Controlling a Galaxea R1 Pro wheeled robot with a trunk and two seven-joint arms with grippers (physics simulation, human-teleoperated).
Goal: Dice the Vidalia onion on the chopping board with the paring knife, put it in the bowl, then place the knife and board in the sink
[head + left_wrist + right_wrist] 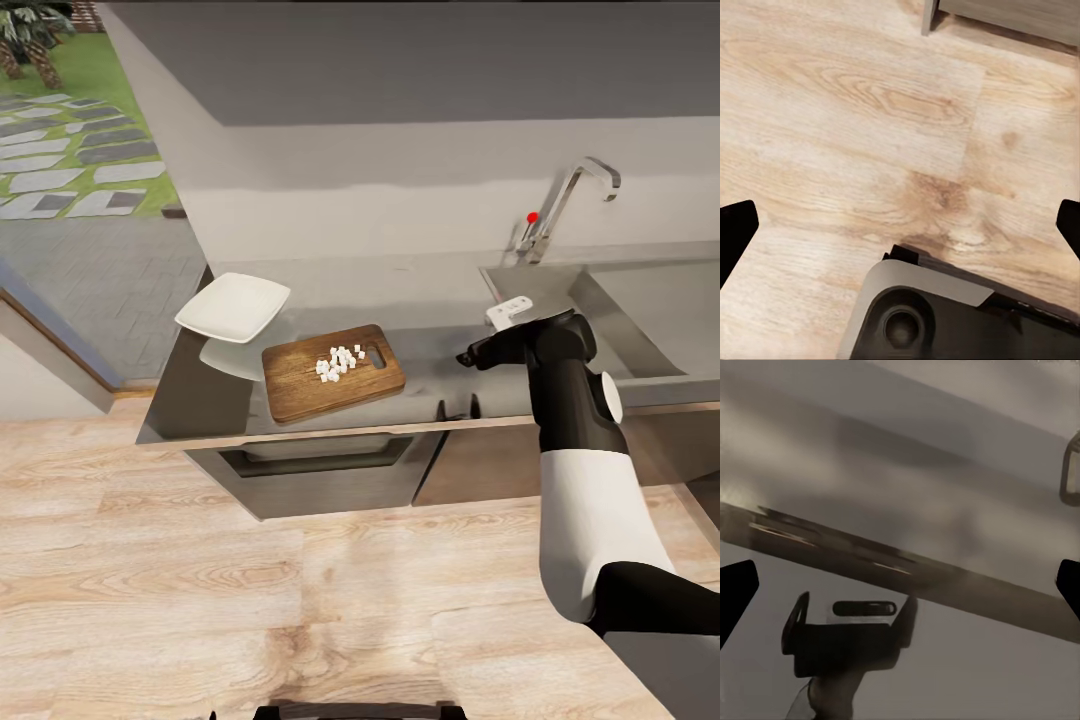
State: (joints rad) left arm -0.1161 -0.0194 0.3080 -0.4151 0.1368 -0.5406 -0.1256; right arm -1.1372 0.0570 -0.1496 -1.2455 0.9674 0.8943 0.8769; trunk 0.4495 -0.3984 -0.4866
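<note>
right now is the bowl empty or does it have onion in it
Empty: the white bowl shows a bare inside, and the diced onion lies on the chopping board.

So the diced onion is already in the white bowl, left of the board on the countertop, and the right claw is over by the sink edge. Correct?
Not quite. In the head view the diced onion still lies on the chopping board, not in the bowl. The rest holds: the bowl sits left of the board on the countertop, and the right claw is by the sink edge.
</note>
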